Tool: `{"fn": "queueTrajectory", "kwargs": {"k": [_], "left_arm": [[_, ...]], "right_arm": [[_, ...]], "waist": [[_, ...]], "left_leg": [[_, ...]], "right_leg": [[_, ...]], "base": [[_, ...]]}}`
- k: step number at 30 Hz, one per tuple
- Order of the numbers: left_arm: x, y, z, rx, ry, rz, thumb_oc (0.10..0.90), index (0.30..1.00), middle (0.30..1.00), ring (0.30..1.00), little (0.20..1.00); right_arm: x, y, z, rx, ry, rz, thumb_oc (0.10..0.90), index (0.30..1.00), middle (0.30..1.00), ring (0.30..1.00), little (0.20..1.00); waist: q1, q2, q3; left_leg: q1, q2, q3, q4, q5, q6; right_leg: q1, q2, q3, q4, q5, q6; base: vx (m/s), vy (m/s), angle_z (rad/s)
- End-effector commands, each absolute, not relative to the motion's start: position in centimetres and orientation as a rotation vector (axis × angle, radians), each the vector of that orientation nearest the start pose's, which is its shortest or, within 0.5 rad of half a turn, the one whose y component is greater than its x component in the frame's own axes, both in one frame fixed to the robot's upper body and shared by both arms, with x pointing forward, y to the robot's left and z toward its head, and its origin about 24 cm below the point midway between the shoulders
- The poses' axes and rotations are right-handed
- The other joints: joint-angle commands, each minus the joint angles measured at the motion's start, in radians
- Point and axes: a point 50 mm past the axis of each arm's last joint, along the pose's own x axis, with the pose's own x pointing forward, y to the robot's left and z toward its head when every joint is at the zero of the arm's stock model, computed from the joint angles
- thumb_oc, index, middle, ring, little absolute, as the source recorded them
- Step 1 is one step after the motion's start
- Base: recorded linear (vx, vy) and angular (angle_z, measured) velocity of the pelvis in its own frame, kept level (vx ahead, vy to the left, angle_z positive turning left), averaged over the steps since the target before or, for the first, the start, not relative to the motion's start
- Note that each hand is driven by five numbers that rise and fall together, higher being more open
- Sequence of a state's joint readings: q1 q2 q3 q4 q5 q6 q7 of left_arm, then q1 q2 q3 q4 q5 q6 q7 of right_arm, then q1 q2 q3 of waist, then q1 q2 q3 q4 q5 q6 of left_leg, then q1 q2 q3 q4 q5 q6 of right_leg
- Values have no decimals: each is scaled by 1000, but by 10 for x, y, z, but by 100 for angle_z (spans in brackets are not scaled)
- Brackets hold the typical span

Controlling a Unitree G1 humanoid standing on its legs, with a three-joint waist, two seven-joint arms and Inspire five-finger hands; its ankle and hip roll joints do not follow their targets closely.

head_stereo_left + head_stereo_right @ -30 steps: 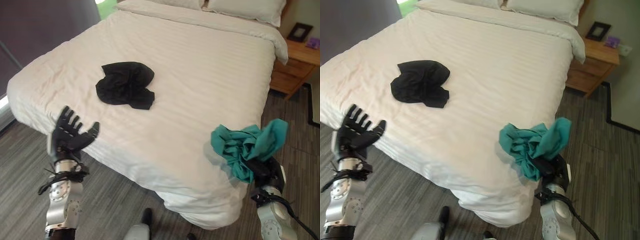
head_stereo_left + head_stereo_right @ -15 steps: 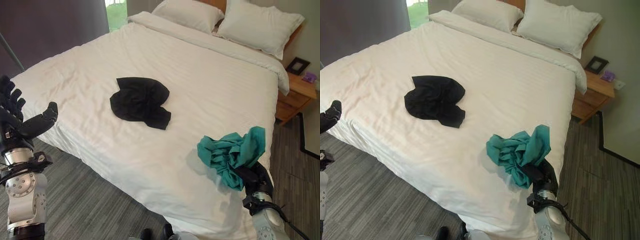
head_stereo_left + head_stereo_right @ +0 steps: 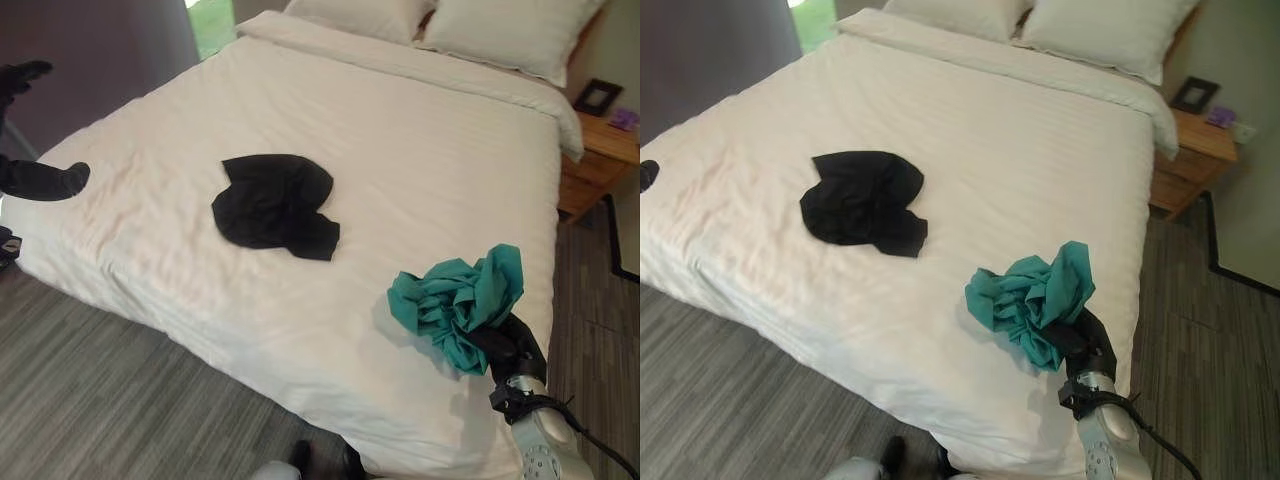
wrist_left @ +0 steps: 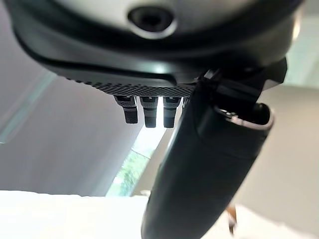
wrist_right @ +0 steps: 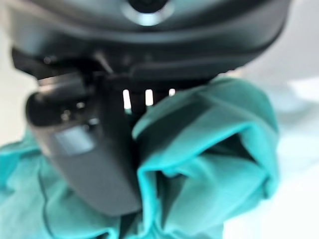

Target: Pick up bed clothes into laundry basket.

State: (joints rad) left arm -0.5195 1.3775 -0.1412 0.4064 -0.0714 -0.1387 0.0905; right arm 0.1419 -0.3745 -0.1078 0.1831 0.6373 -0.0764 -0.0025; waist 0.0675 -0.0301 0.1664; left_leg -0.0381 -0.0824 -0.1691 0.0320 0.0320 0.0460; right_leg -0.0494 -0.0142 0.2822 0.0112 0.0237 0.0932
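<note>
A crumpled black garment [image 3: 275, 205] lies on the white bed [image 3: 420, 150], left of its middle. A bunched teal garment [image 3: 460, 305] hangs just above the bed's near right corner, and my right hand [image 3: 510, 350] is shut on it from below. In the right wrist view the teal garment [image 5: 209, 164] folds round the thumb [image 5: 84, 149]. My left hand [image 3: 40, 180] is raised at the far left beside the bed, well away from the black garment. Its fingers [image 4: 144, 112] are straight and it holds nothing.
Two white pillows [image 3: 500, 30] rest at the head of the bed. A wooden nightstand [image 3: 600, 150] with a dark picture frame [image 3: 598, 95] stands at the far right. Grey plank floor [image 3: 120, 400] runs along the bed's near side.
My left hand has risen and swung out to the far left. My right hand keeps the teal garment by the bed's corner. The camera has shifted.
</note>
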Motion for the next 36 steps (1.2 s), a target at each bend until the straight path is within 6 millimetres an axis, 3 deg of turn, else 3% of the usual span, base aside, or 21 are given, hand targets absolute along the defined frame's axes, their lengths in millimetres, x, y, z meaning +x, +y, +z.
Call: {"fn": "queueTrajectory", "kwargs": {"k": [1, 3, 8, 12, 23, 32, 36], "left_arm": [[277, 359, 348, 1399, -412, 477, 800, 900, 900, 900, 900], [303, 350, 350, 1423, -388, 481, 800, 900, 900, 900, 900], [327, 343, 348, 1488, -362, 571, 800, 900, 900, 900, 900], [343, 342, 341, 1688, -271, 668, 800, 900, 900, 900, 900], [322, 389, 343, 1755, -45, 786, 800, 900, 900, 900, 900], [330, 380, 321, 1758, -72, 667, 800, 900, 900, 900, 900], [345, 359, 313, 1769, -128, 585, 800, 900, 900, 900, 900]], "right_arm": [[225, -291, 64, 150, -102, -222, 400, 300, 300, 300, 300], [224, -287, 63, 161, -106, -215, 400, 300, 300, 300, 300], [219, -289, 57, 157, -84, -244, 400, 300, 300, 300, 300], [213, -299, 50, 145, -66, -324, 400, 300, 300, 300, 300], [224, -289, 65, 130, -138, -249, 400, 300, 300, 300, 300], [237, -276, 78, 126, -189, -170, 400, 300, 300, 300, 300], [244, -272, 87, 116, -220, -150, 400, 300, 300, 300, 300]], "waist": [[-79, 56, -115], [-88, 39, -103], [-124, 17, -92], [-153, -4, -82], [-167, -23, -57], [-163, -29, -24], [-165, -52, 6]], "left_leg": [[-61, 36, -42, -105, 57, -71], [-64, 42, 2, -109, 47, -62], [-66, 46, 50, -116, 33, -51], [-80, 51, 72, -119, 27, -48], [-86, 52, 96, -119, 10, -41], [-105, 46, 78, -116, 10, -36], [-133, 50, 71, -112, 14, -36]], "right_leg": [[64, 32, -21, -48, -50, 50], [39, 24, 6, -56, -31, 72], [11, 18, 33, -67, -8, 93], [-15, 20, 40, -74, 5, 102], [-42, 15, 52, -90, 29, 110], [-62, 15, 46, -89, 30, 110], [-87, 23, 40, -90, 37, 109]], "base": [[-6, 105, -40], [-29, 211, -39], [-7, 134, -42], [-8, 72, -41], [21, 40, -15], [-1, 10, 1], [-53, -19, 7]]}}
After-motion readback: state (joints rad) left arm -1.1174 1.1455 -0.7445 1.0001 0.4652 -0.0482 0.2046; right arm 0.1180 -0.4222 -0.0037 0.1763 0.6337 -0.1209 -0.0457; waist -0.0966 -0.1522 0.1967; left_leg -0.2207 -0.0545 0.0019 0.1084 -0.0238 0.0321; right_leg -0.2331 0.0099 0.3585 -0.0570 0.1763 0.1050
